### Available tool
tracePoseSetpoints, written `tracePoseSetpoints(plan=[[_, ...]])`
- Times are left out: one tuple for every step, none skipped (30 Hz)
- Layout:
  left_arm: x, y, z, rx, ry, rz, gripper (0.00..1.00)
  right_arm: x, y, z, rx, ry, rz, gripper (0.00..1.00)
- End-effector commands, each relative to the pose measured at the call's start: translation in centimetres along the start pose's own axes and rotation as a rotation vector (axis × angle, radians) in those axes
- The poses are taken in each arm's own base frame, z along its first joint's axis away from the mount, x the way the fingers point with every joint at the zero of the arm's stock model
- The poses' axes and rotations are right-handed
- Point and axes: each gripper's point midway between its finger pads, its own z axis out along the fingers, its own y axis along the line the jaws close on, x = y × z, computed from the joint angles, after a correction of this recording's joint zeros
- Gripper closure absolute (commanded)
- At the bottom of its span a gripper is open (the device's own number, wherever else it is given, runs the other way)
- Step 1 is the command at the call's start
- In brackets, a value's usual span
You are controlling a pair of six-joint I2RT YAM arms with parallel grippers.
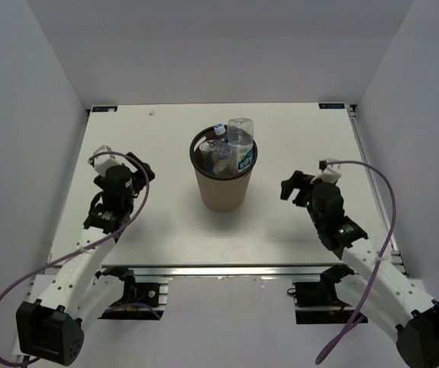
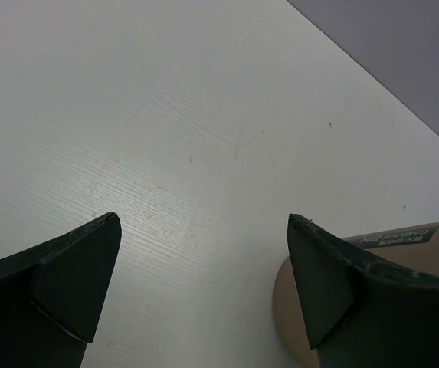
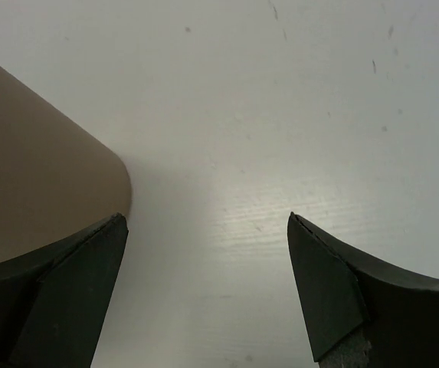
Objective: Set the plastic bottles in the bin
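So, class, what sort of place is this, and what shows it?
Probably a lab robot test cell: a left arm and right arm bolted at a white table, plain white walls boxing it in, and one bin of plastic bottles.

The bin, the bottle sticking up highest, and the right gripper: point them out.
bin (image 1: 223, 192), top view, bare side wall.
bottle sticking up highest (image 1: 240, 130), top view, clear upper end.
right gripper (image 3: 205, 222), right wrist view, midway between its open fingertips.
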Motion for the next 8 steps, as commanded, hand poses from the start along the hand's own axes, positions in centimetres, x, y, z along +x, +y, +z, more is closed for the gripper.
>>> tracePoseSetpoints(plan=[[-1.5,-0.6,-0.8,0.048,-0.057,0.002,0.02,-2.1,-0.5,-0.5,0.014,-0.148,0.14,0.11],[-1.4,-0.5,-0.8,0.05,-0.06,0.001,0.02,-2.3,-0.9,-0.7,0.034,-0.164,0.154,0.11],[-1.7,-0.9,-1.1,0.078,-0.076,-0.009,0.02,-2.7,-1.1,-0.9,0.047,-0.18,0.161,0.11],[-1.8,-0.9,-1.1,0.084,-0.082,-0.007,0.02,-3.1,-1.1,-1.1,0.041,-0.193,0.156,0.11],[-1.8,-0.9,-1.2,0.091,-0.086,-0.01,0.02,-3.2,-1.1,-1.2,0.039,-0.195,0.149,0.1],[-1.9,-1.1,-1.3,0.1,-0.092,-0.013,0.02,-3.2,-1.0,-1.3,0.039,-0.19,0.143,0.11],[-2.0,-1.1,-1.3,0.101,-0.095,-0.015,0.02,-3.1,-1.0,-1.3,0.036,-0.186,0.134,0.11],[-2.0,-1.1,-1.4,0.1,-0.096,-0.015,0.02,-2.9,-1.1,-1.2,0.038,-0.18,0.129,0.1]])
